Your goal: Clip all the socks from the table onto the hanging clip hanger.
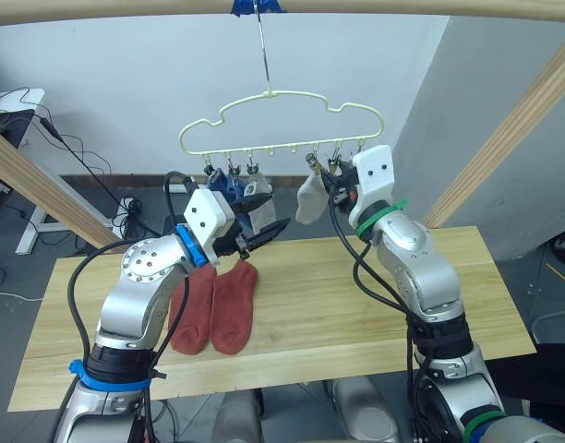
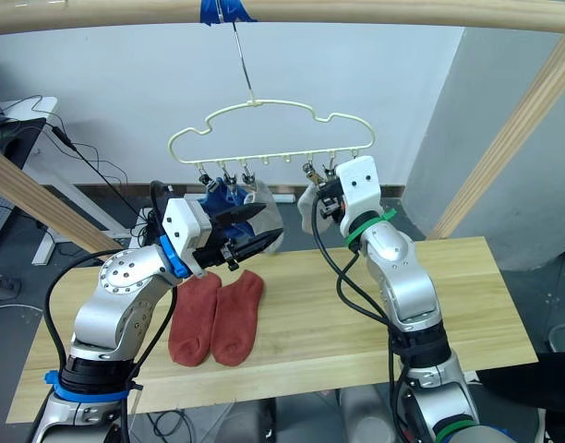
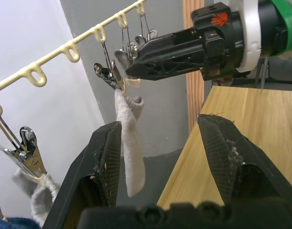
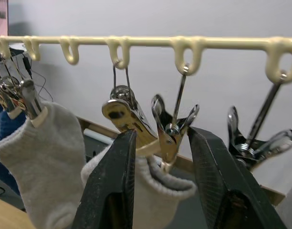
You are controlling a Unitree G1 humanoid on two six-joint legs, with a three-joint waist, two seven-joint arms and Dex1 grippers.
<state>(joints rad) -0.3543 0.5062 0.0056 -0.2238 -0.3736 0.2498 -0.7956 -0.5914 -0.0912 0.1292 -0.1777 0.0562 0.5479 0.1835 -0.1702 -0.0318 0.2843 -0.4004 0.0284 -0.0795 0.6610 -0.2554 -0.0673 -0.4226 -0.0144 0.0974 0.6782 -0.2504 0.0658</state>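
Observation:
The pale-yellow clip hanger hangs by its hook from the top pole. On its left clips hang blue socks and a grey sock. A second grey sock hangs from a clip further right. My right gripper is up at that clip, open, one finger on each side of it. My left gripper is open and holds nothing, just beside the left hanging socks. Two rust-red socks lie side by side on the table, under my left arm.
A thick wooden frame surrounds the work area: a top beam and slanted poles at the left and right. Cables and a desk lie behind the table at the left. The hanger clip furthest right holds nothing.

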